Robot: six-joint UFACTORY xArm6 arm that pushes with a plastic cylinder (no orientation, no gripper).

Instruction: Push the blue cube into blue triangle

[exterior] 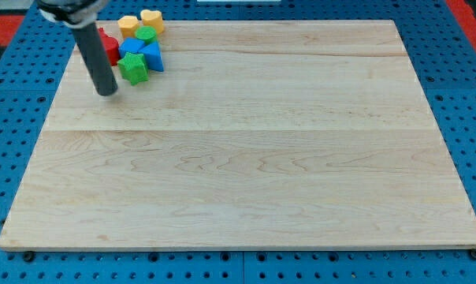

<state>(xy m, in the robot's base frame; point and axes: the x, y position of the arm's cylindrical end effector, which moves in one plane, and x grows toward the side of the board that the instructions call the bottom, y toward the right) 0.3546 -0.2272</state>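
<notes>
A cluster of blocks sits at the top left of the wooden board [246, 158]. The blue cube [131, 47] lies in the middle of the cluster, touching the blue triangle [153, 56] to its right. My tip [108, 91] rests on the board just below and left of the cluster, a little left of the green star block [133, 69]. The dark rod hides part of the red blocks [109, 47].
A green round block [146, 34] and two yellow blocks [128, 24] [152, 20] lie at the top of the cluster, near the board's top edge. A blue pegboard [459, 95] surrounds the board.
</notes>
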